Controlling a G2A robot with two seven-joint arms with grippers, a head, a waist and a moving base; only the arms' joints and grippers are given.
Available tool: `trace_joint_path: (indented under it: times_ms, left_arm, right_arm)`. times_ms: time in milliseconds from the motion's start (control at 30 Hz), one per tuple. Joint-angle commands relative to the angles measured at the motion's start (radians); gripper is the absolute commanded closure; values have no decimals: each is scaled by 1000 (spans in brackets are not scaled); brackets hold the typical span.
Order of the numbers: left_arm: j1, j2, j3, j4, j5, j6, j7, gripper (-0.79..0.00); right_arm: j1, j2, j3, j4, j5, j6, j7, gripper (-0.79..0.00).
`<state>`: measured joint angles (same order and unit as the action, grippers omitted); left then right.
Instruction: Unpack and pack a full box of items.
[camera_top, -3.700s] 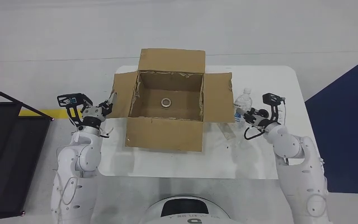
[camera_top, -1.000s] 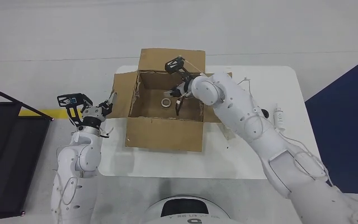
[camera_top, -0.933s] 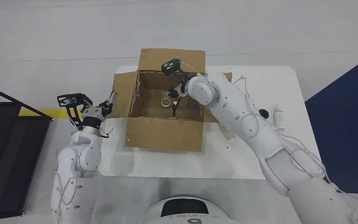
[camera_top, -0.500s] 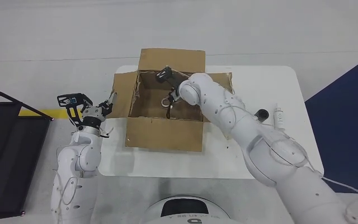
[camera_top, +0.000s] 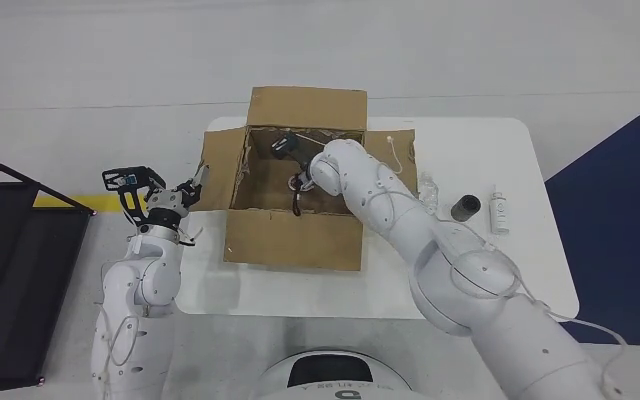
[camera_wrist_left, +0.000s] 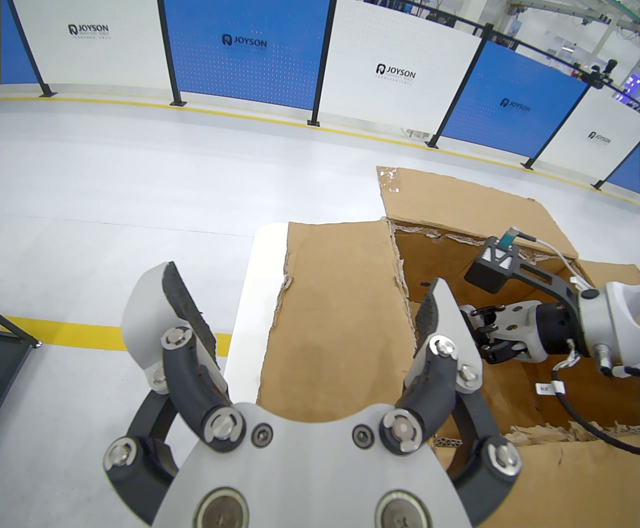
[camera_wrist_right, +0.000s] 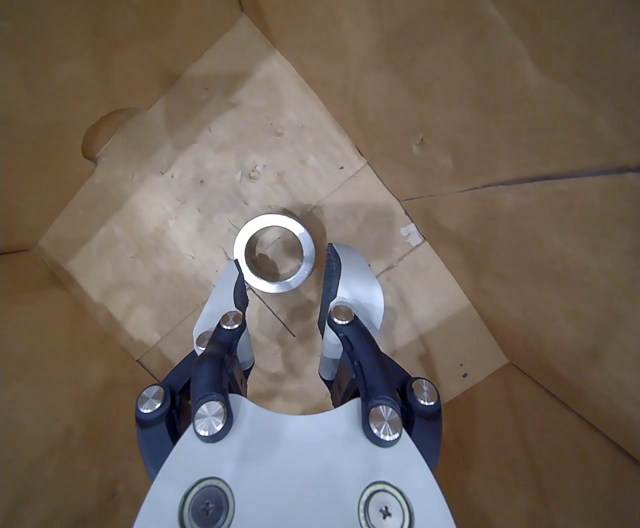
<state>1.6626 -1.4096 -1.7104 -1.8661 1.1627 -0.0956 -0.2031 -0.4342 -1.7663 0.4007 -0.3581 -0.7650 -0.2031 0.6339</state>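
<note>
- The right gripper (camera_wrist_right: 283, 257) is inside the cardboard box (camera_top: 295, 240), close above its floor and pointing down at it.
- Its fingers (camera_wrist_right: 225, 300) are partly open, about as wide as the metal ring (camera_wrist_right: 306, 254), and they have hold of nothing.
- The metal ring lies flat on the box floor at the fingertips. Its near half is between the two tips and its far half is beyond them.
- One fingertip overlaps the edge of the ring, but I cannot tell whether it touches. Beside the other fingertip a thin gap shows.
- Under and around these fingers there is bare brown cardboard, with the box walls rising on all sides of them.
- The left gripper (camera_wrist_left: 302, 274) is outside the box, just beside its side flap.
- Its fingers (camera_wrist_left: 150, 295) are spread wide and hold nothing.
- In the left wrist view the side flap lies beyond these fingers and shows in the space between them. The open box, with the right arm reaching in, is past one fingertip.
- The box stands with all four flaps folded out on the white table (camera_top: 470, 270).
- A black cylinder (camera_top: 462, 208) and a small white bottle (camera_top: 498, 208) are on the table outside the box, well apart from the fingers of both grippers.
</note>
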Motion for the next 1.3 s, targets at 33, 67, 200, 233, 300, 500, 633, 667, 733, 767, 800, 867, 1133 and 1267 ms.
trace_joint_path:
  times_ms: [33,67,200,233,300,500,633,667,733,767,800,867,1133,1267]
  left_arm:
    - [0,0,0,0,0,0,0,-785]
    - [0,0,0,0,0,0,0,-785]
    - [0,0,0,0,0,0,0,-785]
    - [0,0,0,0,0,0,0,-785]
    - [0,0,0,0,0,0,0,-785]
    - [0,0,0,0,0,0,0,-785]
    - [0,0,0,0,0,0,0,-785]
    - [0,0,0,0,0,0,0,-785]
    - [0,0,0,0,0,0,0,-785]
    - [0,0,0,0,0,0,0,-785]
    - [0,0,0,0,0,0,0,-785]
    - [0,0,0,0,0,0,0,-785]
    - [0,0,0,0,0,0,0,-785]
    - [0,0,0,0,0,0,0,-785]
  right_arm:
    - [2,-21,-8,37,-20,21,-34,-314]
    - [1,-28,-10,46,-23,22,-39,-317]
    - [6,-51,-17,83,-46,35,-65,-314]
    - [4,-58,-28,90,-71,60,-61,-317]
    - [2,-70,-31,101,-78,72,-56,-320]
    - [6,-97,-36,143,-99,78,-13,-317]
    - [12,-108,-33,163,-104,79,-2,-280]
    - [14,-111,-31,168,-104,77,3,-237]
    - [19,-114,-25,175,-96,67,12,-92]
    - [23,-114,-22,179,-93,58,15,-31]
    - [26,-115,-21,184,-93,57,19,0]
    - [31,-115,-16,192,-92,56,21,0]
    - [59,-109,13,196,-66,33,-33,0]
    - [71,-101,26,200,-58,21,-64,0]
